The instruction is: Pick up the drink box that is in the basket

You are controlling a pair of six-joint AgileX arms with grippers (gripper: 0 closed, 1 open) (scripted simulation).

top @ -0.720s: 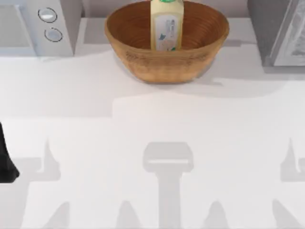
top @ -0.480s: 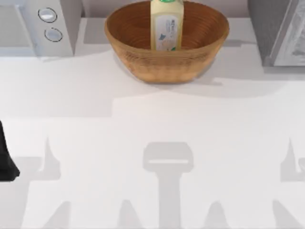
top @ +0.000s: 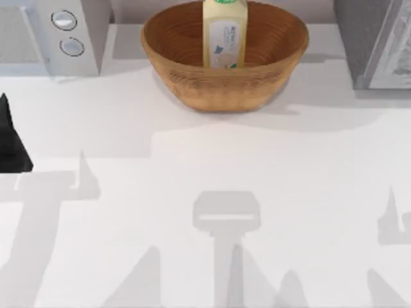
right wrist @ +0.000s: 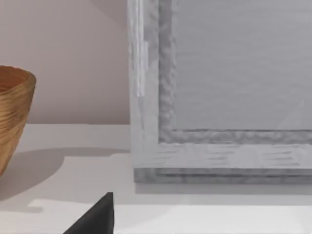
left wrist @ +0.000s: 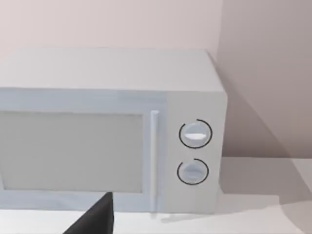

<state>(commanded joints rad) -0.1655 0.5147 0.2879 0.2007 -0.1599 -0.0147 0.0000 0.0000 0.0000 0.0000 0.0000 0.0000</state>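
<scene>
Progress is basically nil: drink box [top: 225,35] upright in the basket [top: 192,83], untouched. Left end effector [top: 13,144] far off by the table's left edge, can't tell its grip state.

A pale-yellow, green-topped drink box [top: 225,35] with a white label panel stands in the brown, ring-ribbed wicker basket [top: 192,77]; left of the basket, a white microwave [top: 58,35] with two round dials, on a white desk [top: 205,167].

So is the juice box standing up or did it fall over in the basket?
Standing up. The drink box sits upright inside the basket, its green top above the rim and its label facing forward.
</scene>
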